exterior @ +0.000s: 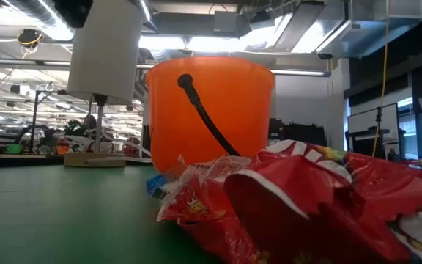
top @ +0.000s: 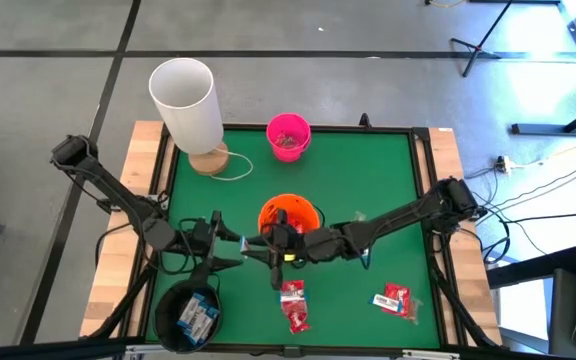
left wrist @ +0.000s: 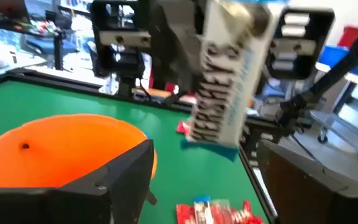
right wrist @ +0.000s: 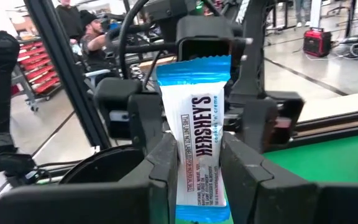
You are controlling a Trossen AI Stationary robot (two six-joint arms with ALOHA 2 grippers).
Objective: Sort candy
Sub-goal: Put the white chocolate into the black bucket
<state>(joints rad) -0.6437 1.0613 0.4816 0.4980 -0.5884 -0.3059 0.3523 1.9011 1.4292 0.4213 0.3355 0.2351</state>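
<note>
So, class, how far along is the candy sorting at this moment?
Done: white-and-blue bars lie in the black bucket, and the pink bucket holds some candy. In hand: the right gripper clamps a Hershey's bar beside the orange bucket, facing the open left gripper. Left: red packets lie loose on the green table.

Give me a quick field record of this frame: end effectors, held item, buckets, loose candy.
right end effector: shut on white-and-blue bar, held upright, near the orange bucket
left end effector: open, facing the bar, not gripping it
orange bucket: mid-table, beside both end effectors
pink bucket: far edge of green mat, some candy inside
black bucket: near left corner, white-and-blue bars inside
loose red packets: on mat at the near edge, another to its right
white cylinder: far left corner
</note>
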